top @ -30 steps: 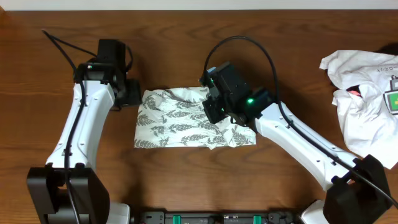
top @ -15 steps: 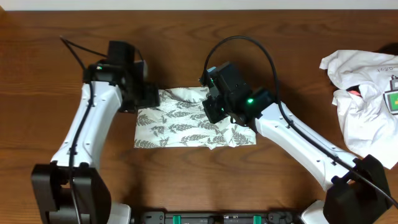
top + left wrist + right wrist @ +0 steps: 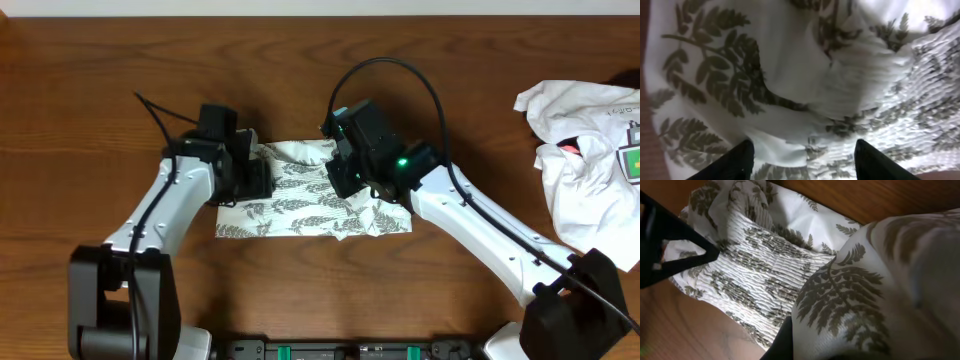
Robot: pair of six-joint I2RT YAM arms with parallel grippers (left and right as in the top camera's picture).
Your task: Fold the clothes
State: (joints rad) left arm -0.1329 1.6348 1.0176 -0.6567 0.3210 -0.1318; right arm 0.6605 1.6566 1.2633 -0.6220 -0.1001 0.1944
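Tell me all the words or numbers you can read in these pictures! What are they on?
No text here can be read.
The green-and-yellow tag on the plain white garment: too small to read.
The faint grey print on that same garment: blurred, unreadable.
The fern-leaf garment: only a leaf pattern, no words or numbers.

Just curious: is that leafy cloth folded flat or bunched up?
Neither: the cloth is mostly spread out in a rough rectangle, with some wrinkles, one flap pinched up by the right pincer.
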